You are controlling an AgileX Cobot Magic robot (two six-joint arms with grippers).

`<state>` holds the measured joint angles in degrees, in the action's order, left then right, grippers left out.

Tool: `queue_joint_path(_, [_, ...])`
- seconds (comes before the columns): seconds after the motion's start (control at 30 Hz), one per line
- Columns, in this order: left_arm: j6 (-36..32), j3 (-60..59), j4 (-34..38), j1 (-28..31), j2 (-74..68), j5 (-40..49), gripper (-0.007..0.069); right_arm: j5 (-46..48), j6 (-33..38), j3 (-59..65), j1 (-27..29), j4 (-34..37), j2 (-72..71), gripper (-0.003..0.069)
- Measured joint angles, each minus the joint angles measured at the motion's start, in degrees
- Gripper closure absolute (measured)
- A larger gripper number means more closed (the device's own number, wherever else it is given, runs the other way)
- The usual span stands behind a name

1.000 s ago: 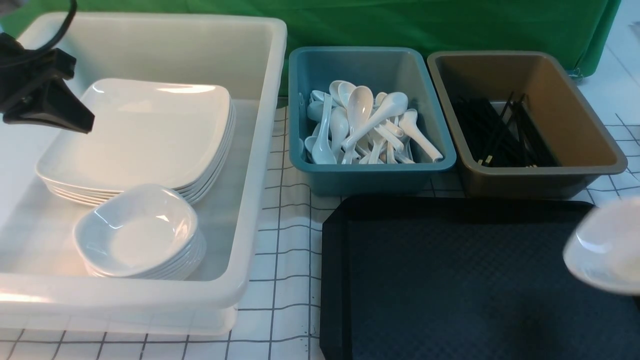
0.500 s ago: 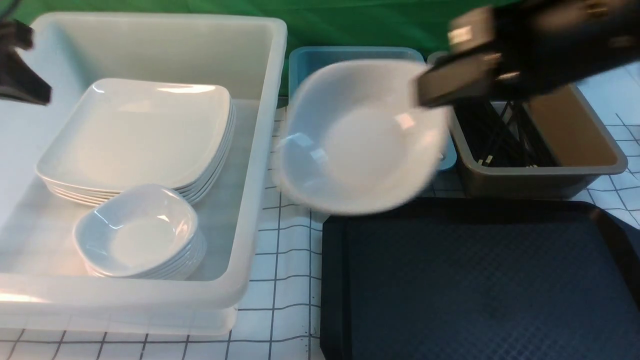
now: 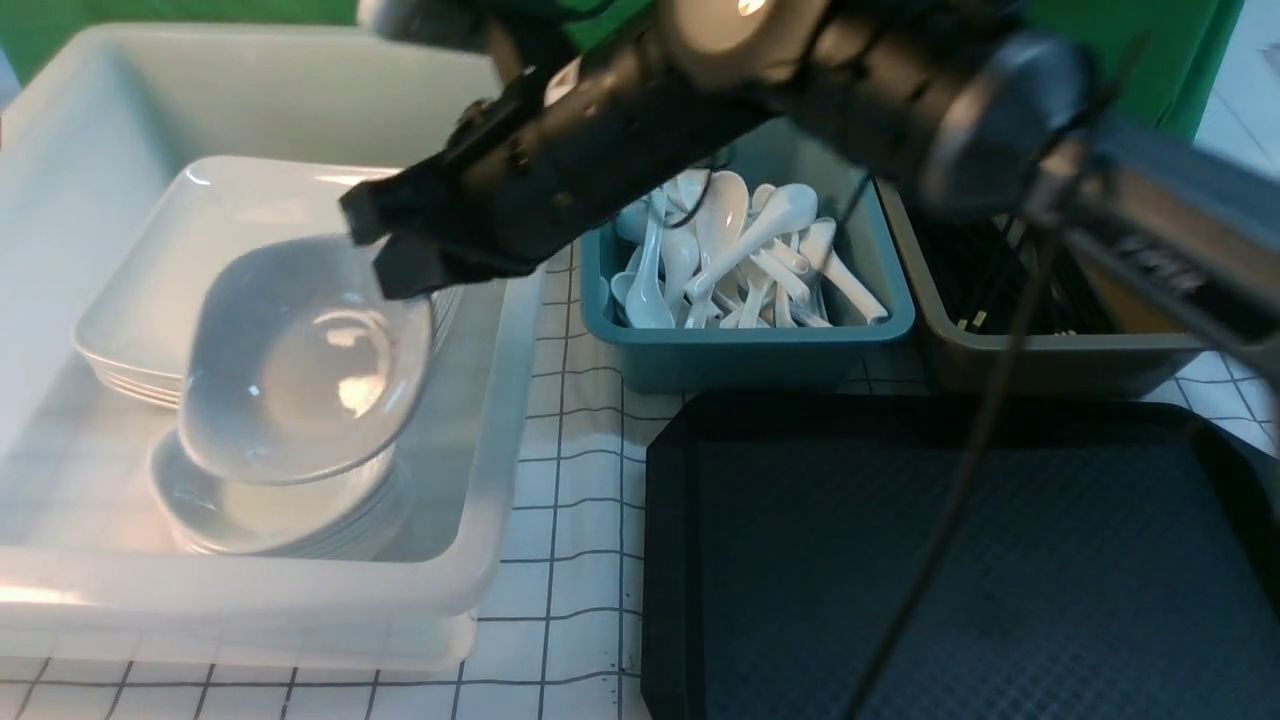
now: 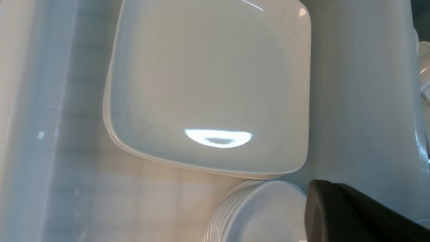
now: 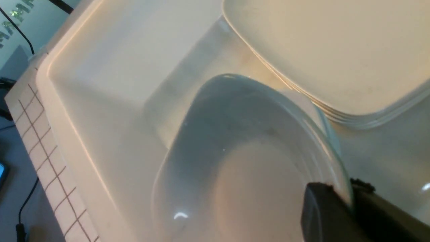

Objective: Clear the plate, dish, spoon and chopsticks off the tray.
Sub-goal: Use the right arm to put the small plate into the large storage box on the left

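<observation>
My right gripper [image 3: 395,250] reaches across into the white tub [image 3: 490,420], shut on the rim of the small white dish [image 3: 300,370]. It holds the dish tilted just above a stack of like dishes [image 3: 260,515]. The right wrist view shows the dish [image 5: 242,161] with the gripper [image 5: 349,198] pinching its rim. A stack of large square plates [image 3: 200,230] sits behind. The black tray [image 3: 960,560] lies at front right; I see nothing on its visible part. My left gripper [image 4: 322,201] hovers over the tub, fingers together, holding nothing.
A teal tub [image 3: 750,350] holds several white spoons [image 3: 730,250]. A brown tub [image 3: 1050,360] holds black chopsticks [image 3: 960,280]. My right arm spans the back of the table above both tubs. A cable hangs over the tray.
My right gripper carried the dish from the tray's right edge leftward across the table into the white tub. My left gripper moved left, out of the front view.
</observation>
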<state>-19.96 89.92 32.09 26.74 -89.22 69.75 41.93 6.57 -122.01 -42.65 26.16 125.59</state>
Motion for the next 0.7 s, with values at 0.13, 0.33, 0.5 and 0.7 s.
queue_joint_path(0.13, [0.62, 0.02, -0.33, 0.00, 0.04, -0.02, 0.0627, -1.33, -0.05, -2.38, -1.52, 0.11, 3.89, 0.0568])
queue_joint_path(0.33, [0.66, 0.02, -0.33, 0.00, 0.04, -0.02, 0.0625, -3.72, 0.01, -2.68, -3.34, 0.13, 6.07, 0.0501])
queue_joint_path(0.5, [0.66, 0.02, -0.15, 0.00, 0.04, 0.02, 0.0625, -4.04, 0.43, -2.73, -3.44, 0.18, 6.51, 0.0385])
queue_joint_path(0.7, [0.66, 0.02, -0.13, 0.00, 0.04, 0.02, 0.0625, -0.01, 1.55, -2.73, -3.30, -1.23, 5.66, 0.0326])
